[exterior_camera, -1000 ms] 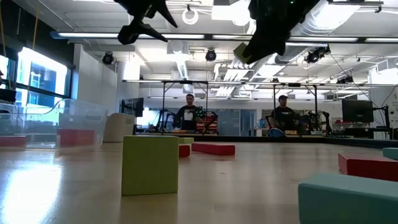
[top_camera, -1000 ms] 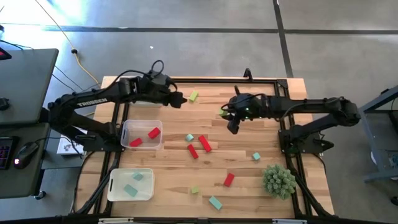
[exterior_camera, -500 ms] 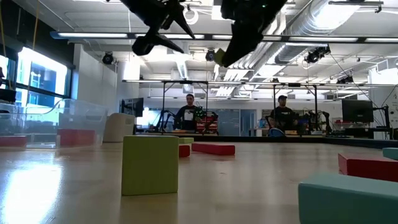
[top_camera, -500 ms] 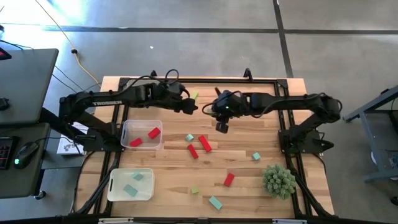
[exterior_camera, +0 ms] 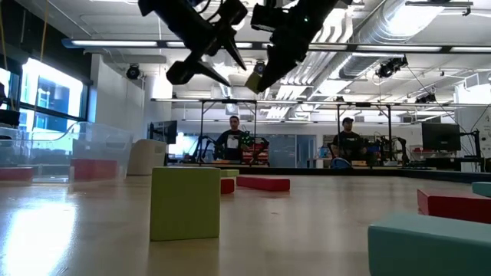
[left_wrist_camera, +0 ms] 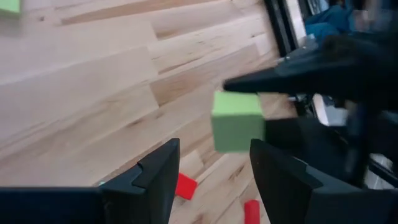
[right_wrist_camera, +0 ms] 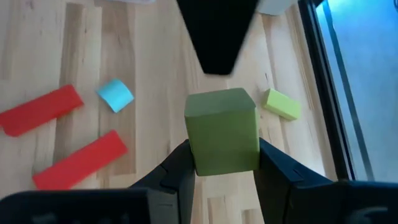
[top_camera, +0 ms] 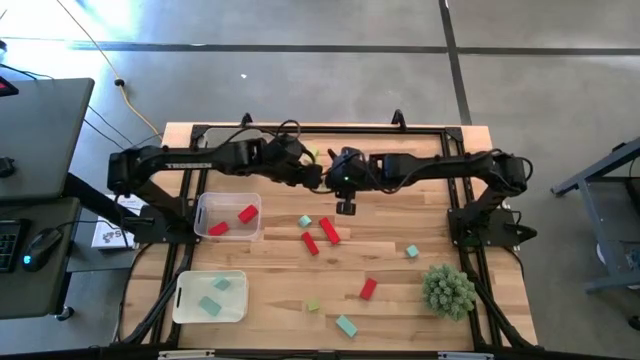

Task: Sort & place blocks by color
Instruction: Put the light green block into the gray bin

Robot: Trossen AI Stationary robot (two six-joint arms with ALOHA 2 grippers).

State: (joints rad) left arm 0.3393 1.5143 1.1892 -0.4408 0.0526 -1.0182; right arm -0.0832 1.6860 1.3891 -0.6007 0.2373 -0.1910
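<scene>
Both my arms have swung inward since a second ago and now meet above the far middle of the wooden bench (top_camera: 400,280). My left tool (left_wrist_camera: 211,165), fingers spread and empty, faces 3 o'clock toward the small yellow-green cube (right_wrist_camera: 222,129), which hangs in the air just beyond its fingertips. My right tool (right_wrist_camera: 221,158) is clamped on that cube, reaching in from 3 o'clock. I judge a handover: the left tool is nearest and the cube sits nearly in line with its gap.
</scene>
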